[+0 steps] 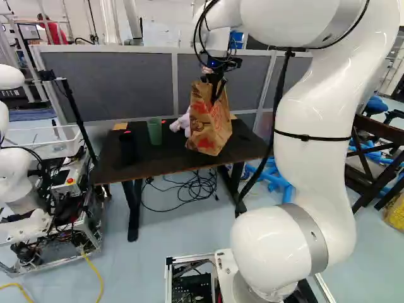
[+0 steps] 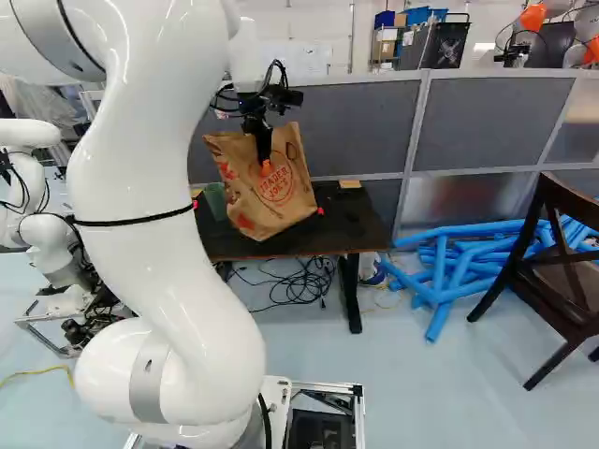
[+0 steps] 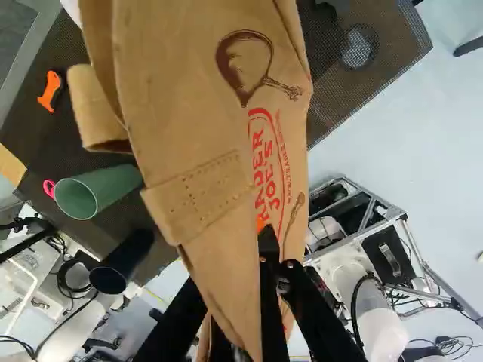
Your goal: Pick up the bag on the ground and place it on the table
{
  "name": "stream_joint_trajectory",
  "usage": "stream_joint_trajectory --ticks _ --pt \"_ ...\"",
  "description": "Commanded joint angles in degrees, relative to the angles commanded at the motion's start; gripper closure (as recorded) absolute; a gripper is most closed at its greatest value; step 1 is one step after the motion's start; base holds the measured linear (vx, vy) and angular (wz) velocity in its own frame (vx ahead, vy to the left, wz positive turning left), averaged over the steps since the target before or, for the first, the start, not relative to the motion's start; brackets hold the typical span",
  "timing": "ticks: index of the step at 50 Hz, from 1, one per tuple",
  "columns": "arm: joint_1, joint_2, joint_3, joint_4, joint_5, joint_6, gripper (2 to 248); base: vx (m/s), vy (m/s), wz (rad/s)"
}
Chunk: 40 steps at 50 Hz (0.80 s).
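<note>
Left end of table (image 1: 158, 161): dark cup (image 1: 127, 149), then green cup (image 1: 154, 131) just right of it, pale soft item (image 1: 181, 124) beside the bag. Bag (image 1: 209, 126) is over the table's right part, tilted; base contact cannot be told. End effector (image 1: 216, 95) clamped on the bag's upper part from two sides, presumably so the body hangs below for a base-first placement. Judgement: final placing stage. Lower and level the bag right of the cups before release; a tilted base might tip.
</note>
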Motion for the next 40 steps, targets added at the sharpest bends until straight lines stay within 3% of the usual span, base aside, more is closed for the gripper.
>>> stream_joint_trajectory --ticks 40 --pt "0.03 0.02 0.02 0.0 0.0 0.24 227 0.0 0.0 0.0"
